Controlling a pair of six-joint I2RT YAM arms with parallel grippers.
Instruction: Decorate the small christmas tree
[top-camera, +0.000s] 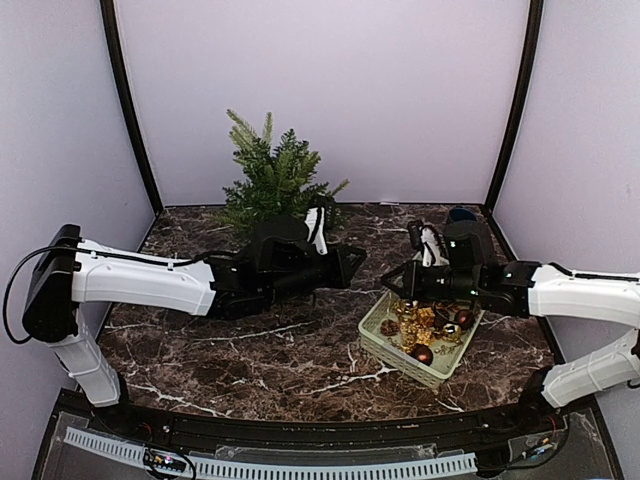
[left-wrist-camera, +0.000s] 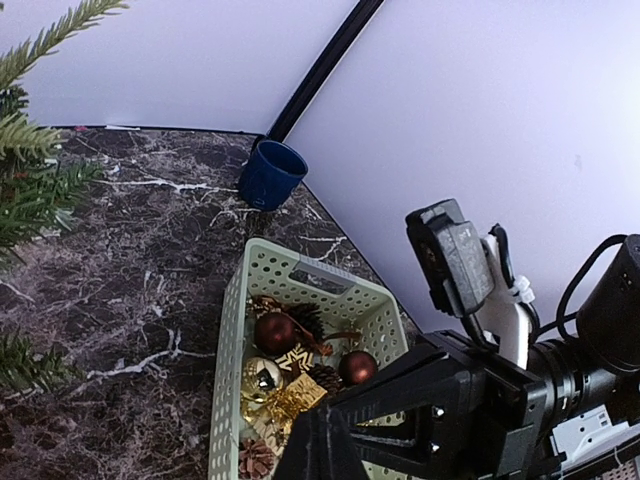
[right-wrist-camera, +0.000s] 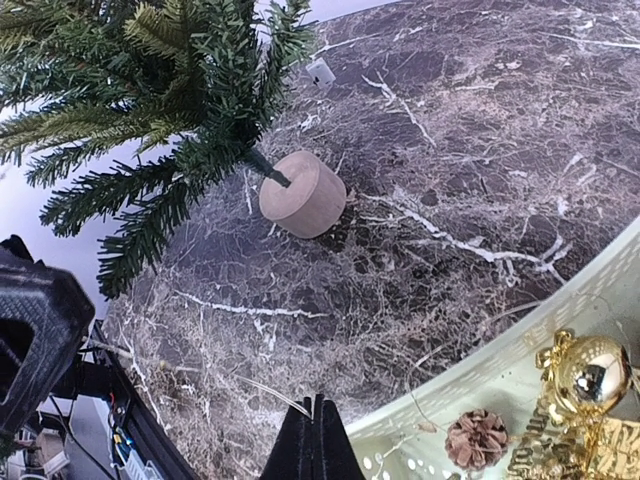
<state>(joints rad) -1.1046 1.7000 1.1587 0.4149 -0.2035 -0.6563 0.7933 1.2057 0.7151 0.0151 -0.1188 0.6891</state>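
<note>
We work over a dark brown marble tabletop (top-camera: 250, 350) veined in white, closed in by pale lilac walls (top-camera: 320, 90) on three sides, with black posts (top-camera: 130, 110) in the back corners. The small christmas tree (top-camera: 272, 180) stands at the back, left of centre and close to the rear wall, upright in its round beige pot (right-wrist-camera: 303, 194). A pale green perforated basket (top-camera: 395, 358) sits at the front right, well apart from the tree, holding brown baubles (left-wrist-camera: 274, 332), a gold bauble (right-wrist-camera: 590, 375) and a pine cone (right-wrist-camera: 476, 437). A blue cup (left-wrist-camera: 270, 173) stands in the back right corner. Bare marble lies between pot and basket and across the front left. Our left gripper (top-camera: 358, 260) hangs over mid-table in front of the tree, fingers pressed together. Our right gripper (right-wrist-camera: 316, 430) is above the basket's left rim, fingers likewise pressed together. A small white tag (right-wrist-camera: 320, 72) lies on the marble beyond the pot; we cannot read it.
</note>
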